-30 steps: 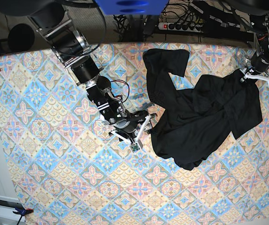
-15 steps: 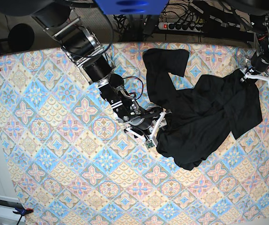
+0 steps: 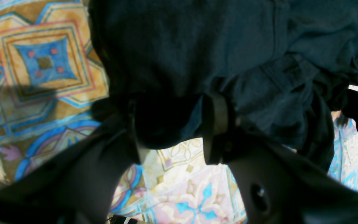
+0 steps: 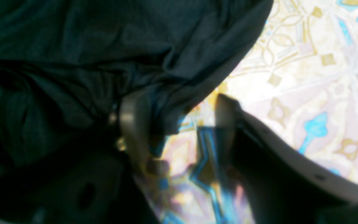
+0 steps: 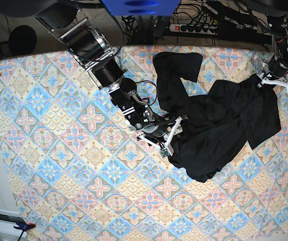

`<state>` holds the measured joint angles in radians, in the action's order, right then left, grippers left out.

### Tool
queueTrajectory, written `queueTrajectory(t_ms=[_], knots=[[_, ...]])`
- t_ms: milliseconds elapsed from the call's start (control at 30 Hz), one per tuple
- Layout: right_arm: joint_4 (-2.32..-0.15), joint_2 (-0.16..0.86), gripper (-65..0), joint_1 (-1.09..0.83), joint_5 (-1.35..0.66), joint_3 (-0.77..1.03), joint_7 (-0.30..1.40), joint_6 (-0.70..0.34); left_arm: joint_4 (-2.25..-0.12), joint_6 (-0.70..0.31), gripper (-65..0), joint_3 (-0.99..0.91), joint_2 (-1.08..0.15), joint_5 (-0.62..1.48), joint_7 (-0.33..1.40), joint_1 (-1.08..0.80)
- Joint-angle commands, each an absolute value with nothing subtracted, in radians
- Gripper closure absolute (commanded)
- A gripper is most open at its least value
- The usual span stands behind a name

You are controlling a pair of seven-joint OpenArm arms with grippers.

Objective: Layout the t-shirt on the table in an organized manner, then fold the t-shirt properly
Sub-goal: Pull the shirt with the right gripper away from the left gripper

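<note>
Shirt crumpled on bench, toward the far right. Right claw parted at its near-left edge, one finger against the fabric, nothing pinched. Left claw parted astride the far-right edge.

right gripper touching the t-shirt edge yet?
Touching. In the right wrist view the t-shirt edge drapes over one finger of the right gripper; the jaws stand apart, with table cloth visible between them.
</note>
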<state>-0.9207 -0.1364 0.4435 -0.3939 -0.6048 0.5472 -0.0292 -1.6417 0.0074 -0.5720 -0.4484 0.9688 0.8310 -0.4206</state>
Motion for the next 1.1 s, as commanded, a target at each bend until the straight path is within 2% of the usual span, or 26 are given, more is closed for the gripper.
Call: queueTrajectory(t_ms=[0,200,300,400,533,667,1067], knots=[[-0.931,-0.150,-25.1,0.461,-0.403,-0.605,0.570,-0.036,-1.656,0.001,-26.3,-0.581,-0.466,0.980,0.817,-0.415],[-0.937,-0.150,0.0,0.461,-0.403,-0.598,0.578,-0.035,-1.656,0.001,-26.3,-0.581,-0.466,0.980,0.816,-0.412],[-0.987,-0.145,-0.2,0.461,-0.403,-0.596,0.595,-0.035,-1.656,0.001,-26.3,-0.581,-0.466,0.975,0.812,-0.410],[-1.130,-0.130,0.0,0.453,-0.403,-0.584,0.638,-0.035,-1.656,0.001,-26.3,-0.581,-0.466,0.975,0.811,-0.406],[-1.270,-0.018,0.0,0.427,-0.409,-0.495,0.699,-0.035,-1.655,0.001,-26.3,-0.581,-0.466,0.972,0.816,-0.384],[-1.363,0.073,0.0,0.384,-0.532,-0.444,0.696,-0.035,-1.658,0.001,-26.3,-0.581,-0.469,0.972,0.816,-0.383],[-1.598,0.429,0.0,0.251,-0.759,-0.174,0.693,-0.035,-1.656,0.001,-26.3,-0.575,-0.470,0.970,0.817,-0.291]])
